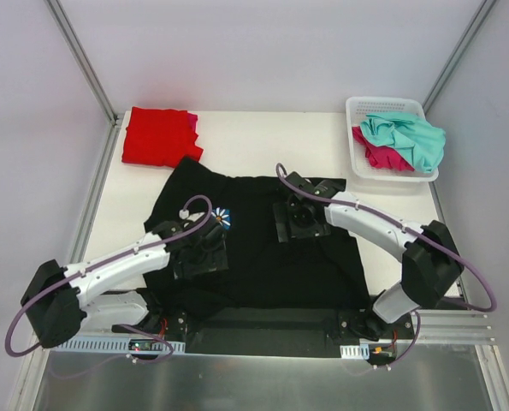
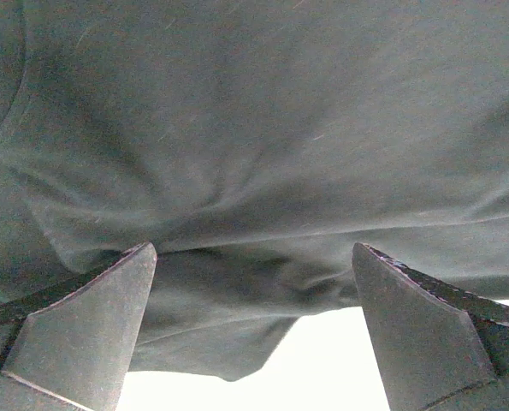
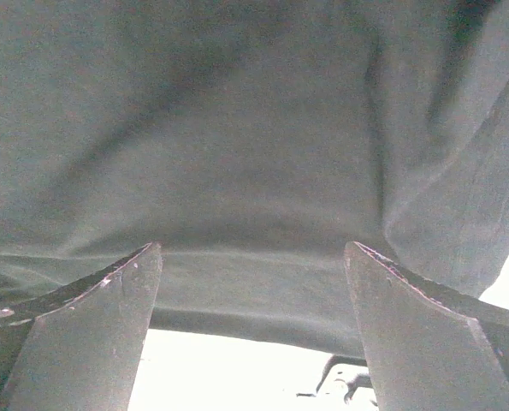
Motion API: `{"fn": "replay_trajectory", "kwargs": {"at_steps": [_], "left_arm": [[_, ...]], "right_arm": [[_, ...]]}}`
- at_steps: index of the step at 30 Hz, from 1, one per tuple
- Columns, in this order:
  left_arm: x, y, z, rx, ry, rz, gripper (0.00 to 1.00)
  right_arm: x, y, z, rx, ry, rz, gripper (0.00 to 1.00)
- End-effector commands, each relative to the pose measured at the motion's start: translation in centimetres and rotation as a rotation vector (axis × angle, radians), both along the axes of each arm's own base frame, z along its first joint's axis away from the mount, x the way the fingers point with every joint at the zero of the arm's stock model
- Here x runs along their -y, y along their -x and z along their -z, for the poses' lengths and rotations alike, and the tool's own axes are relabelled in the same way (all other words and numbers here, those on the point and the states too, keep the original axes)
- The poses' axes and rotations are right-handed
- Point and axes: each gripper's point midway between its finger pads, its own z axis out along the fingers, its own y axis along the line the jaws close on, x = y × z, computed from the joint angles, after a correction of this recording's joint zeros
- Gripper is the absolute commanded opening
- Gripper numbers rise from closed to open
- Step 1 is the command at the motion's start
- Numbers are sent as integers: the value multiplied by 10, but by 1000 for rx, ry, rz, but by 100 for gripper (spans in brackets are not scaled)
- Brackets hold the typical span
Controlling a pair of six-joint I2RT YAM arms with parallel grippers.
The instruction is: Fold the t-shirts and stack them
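Observation:
A large black t-shirt (image 1: 263, 257) lies spread flat on the middle of the white table, with a small white daisy print (image 1: 221, 221) on its left half. My left gripper (image 1: 204, 255) is low over the shirt just below the print, open, with black cloth (image 2: 254, 154) between and beyond its fingertips. My right gripper (image 1: 300, 221) is open over the shirt's upper right part, and dark cloth (image 3: 254, 145) fills that view too. Neither pair of jaws has closed on any fabric. A folded red t-shirt (image 1: 158, 137) lies at the back left on a magenta-pink one (image 1: 192, 121).
A white lattice basket (image 1: 387, 101) at the back right holds a crumpled teal-mint shirt (image 1: 408, 137) over a magenta one (image 1: 382, 156). Bare white table (image 1: 271, 141) lies between the red stack and the basket. Metal frame posts rise at both back corners.

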Motion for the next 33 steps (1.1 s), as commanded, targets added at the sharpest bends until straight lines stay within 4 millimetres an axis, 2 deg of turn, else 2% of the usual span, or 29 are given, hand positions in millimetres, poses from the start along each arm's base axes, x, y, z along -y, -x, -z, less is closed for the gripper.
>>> {"fn": "replay_trajectory", "kwargs": {"at_steps": [1, 2, 3, 5, 6, 7, 8, 9, 10, 11, 13, 14, 16, 17, 20, 22, 24, 28, 33], "left_arm": [[14, -39, -32, 79, -58, 41, 99], [14, -49, -31, 80, -82, 34, 99], [13, -57, -33, 90, -91, 46, 99], [17, -87, -41, 121, -36, 5, 99], [15, -97, -43, 136, -25, 21, 99], [7, -115, -48, 152, -9, -24, 99], [5, -123, -45, 142, -12, -27, 99], [0, -133, -45, 148, -19, -22, 99], [-1, -143, -49, 159, -16, -25, 99], [-8, -153, -41, 135, -32, -47, 99], [-4, -170, -41, 146, -5, -35, 99], [-8, -177, -31, 124, -22, -38, 99], [-4, -194, -28, 132, -14, -41, 99], [-5, -198, -15, 101, -23, -39, 99], [4, -210, -3, 101, 3, -32, 99], [8, -214, 2, 111, 19, -35, 99], [9, -214, 5, 116, 26, -43, 99], [12, -217, 11, 127, 42, -45, 99], [15, -220, 20, 131, 52, -41, 99]], "right_arm": [[-13, -24, -22, 55, 16, -29, 91], [-18, -36, -31, 76, -5, -22, 91], [-20, -40, -32, 67, -14, -21, 91], [-17, -58, -32, 61, -21, -5, 91], [-22, -67, -40, 68, -51, -2, 91], [-21, -75, -36, 55, -49, 11, 91], [-13, -87, -36, 53, -51, 30, 91], [-15, -95, -41, 53, -75, 34, 91], [-12, -103, -39, 51, -75, 44, 90], [-7, -111, -33, 32, -78, 57, 90], [-4, -124, -30, 28, -85, 73, 88], [0, -130, -20, 6, -81, 87, 88], [0, -139, -17, 6, -84, 79, 87], [1, -143, -14, 3, -80, 78, 87], [-9, -142, -2, -35, -129, 51, 87], [-13, -140, -2, -35, -162, 39, 87], [-17, -137, 8, -48, -196, 40, 87], [-12, -134, 28, -91, -174, 53, 85], [-8, -127, 42, -112, -161, 69, 86]]}}
